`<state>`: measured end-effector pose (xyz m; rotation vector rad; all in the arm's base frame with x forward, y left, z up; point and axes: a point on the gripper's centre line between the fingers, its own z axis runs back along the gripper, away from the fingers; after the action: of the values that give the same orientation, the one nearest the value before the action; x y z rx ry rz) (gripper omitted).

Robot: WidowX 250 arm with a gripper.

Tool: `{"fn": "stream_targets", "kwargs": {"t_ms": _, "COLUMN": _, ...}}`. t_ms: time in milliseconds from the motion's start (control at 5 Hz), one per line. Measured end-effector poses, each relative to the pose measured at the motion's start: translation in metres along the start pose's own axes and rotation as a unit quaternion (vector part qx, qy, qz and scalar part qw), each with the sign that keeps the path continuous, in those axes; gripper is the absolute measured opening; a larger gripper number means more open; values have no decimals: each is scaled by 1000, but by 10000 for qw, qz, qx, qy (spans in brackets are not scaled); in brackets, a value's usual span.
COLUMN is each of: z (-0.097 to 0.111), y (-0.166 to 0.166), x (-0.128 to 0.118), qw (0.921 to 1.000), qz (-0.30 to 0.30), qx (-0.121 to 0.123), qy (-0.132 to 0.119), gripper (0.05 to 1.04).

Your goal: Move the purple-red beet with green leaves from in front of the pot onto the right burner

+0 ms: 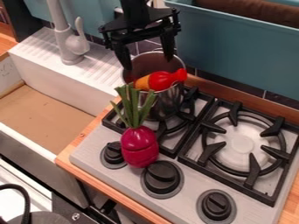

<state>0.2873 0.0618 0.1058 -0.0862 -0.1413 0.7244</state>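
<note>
The black gripper [146, 54] hangs at the upper middle with its two fingers spread apart, nothing held between them. Just below it stands a metal pot [166, 103] on the left burner. A red and orange toy [165, 80] lies across the pot's opening, below the fingertips and apart from them. In front of the pot is a dark red beet-like toy [139, 146] with long green leaves, at the stove's front between two knobs. Its leaves overlap the pot's front in the view.
The right burner [242, 146] has a black grate. Black knobs [161, 177] line the stove's front. To the left are a white sink [61, 94] and a grey faucet [70, 41]. A teal box [239, 52] stands behind the stove.
</note>
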Motion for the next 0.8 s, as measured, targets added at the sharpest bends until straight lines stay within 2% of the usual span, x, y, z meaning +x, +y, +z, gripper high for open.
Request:
{"fn": "stream_targets", "kwargs": {"t_ms": 200, "z": -8, "y": 2, "x": -5, "qw": 9998, "qz": -51, "qx": 88, "qy": 180, "gripper": 996}}
{"fn": "stream_targets", "kwargs": {"t_ms": 400, "z": 2, "y": 0, "x": -8, "qw": 9937, "qz": -981, "qx": 274, "qy": 462, "gripper": 996}}
{"fn": "stream_targets", "kwargs": {"t_ms": 600, "z": 10, "y": 0, "x": -11, "qw": 9844, "qz": -1593, "qx": 386, "qy": 643, "gripper": 996}}
{"fn": "stream_targets", "kwargs": {"t_ms": 800, "z": 11, "y": -1, "x": -17, "qw": 9701, "qz": -2221, "qx": 611, "qy": 762, "gripper": 996}}
